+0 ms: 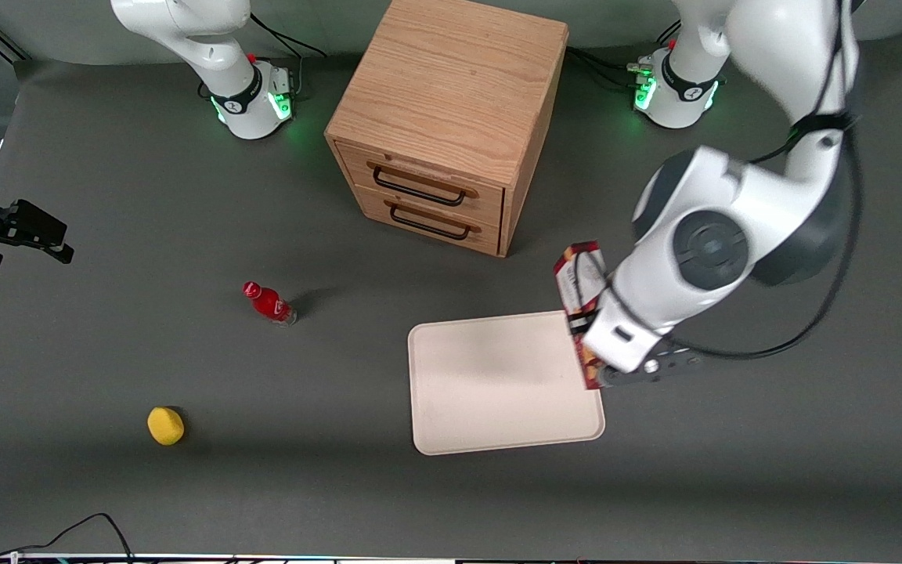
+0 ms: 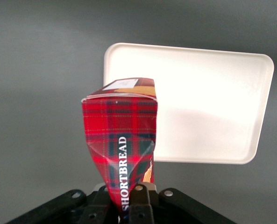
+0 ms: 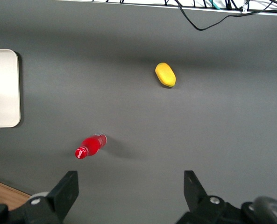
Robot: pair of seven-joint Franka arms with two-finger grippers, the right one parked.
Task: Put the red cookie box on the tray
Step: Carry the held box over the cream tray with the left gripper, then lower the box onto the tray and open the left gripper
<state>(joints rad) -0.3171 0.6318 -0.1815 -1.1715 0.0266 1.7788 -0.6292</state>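
The red cookie box (image 1: 579, 291), dark-red plaid with white "SHORTBREAD" lettering (image 2: 124, 154), is held in the air by my left gripper (image 1: 593, 352), which is shut around its middle. The box hangs above the edge of the cream-white tray (image 1: 498, 384) that is toward the working arm's end of the table. In the left wrist view the tray (image 2: 208, 102) lies flat below the box, with the box's upper end over one corner of it. The tray's edge also shows in the right wrist view (image 3: 3, 88).
A wooden two-drawer cabinet (image 1: 451, 117) stands farther from the front camera than the tray. A small red bottle (image 1: 268, 302) and a yellow object (image 1: 165, 425) lie on the grey table toward the parked arm's end.
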